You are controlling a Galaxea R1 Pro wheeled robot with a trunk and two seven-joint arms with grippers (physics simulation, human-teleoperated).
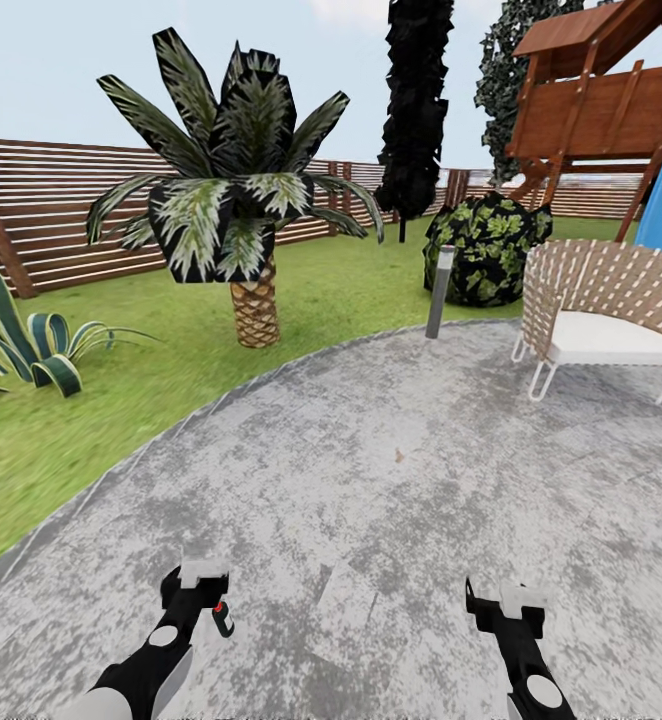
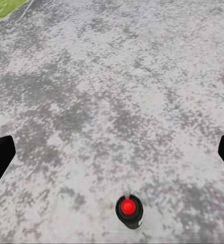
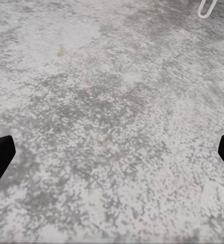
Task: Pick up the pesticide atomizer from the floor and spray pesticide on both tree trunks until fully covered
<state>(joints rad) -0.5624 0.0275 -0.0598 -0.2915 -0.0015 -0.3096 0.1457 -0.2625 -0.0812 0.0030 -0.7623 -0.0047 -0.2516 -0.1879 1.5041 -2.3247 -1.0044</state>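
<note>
My left pincer (image 1: 203, 578) hangs released, with the spray bottle (image 1: 222, 618) upright on the concrete floor (image 1: 391, 500) just beside it; my right pincer (image 1: 506, 600) is released too, over bare paving.

Head cam looks forward and down over the floor (image 1: 371, 480) toward the fence (image 1: 61, 220). Both wrist cams face down, close. All share the concrete.

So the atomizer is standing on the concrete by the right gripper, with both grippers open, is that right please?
Not quite: the pesticide atomizer stands on the concrete by the left gripper, as the head view shows. Both it and the right gripper are open.
</note>
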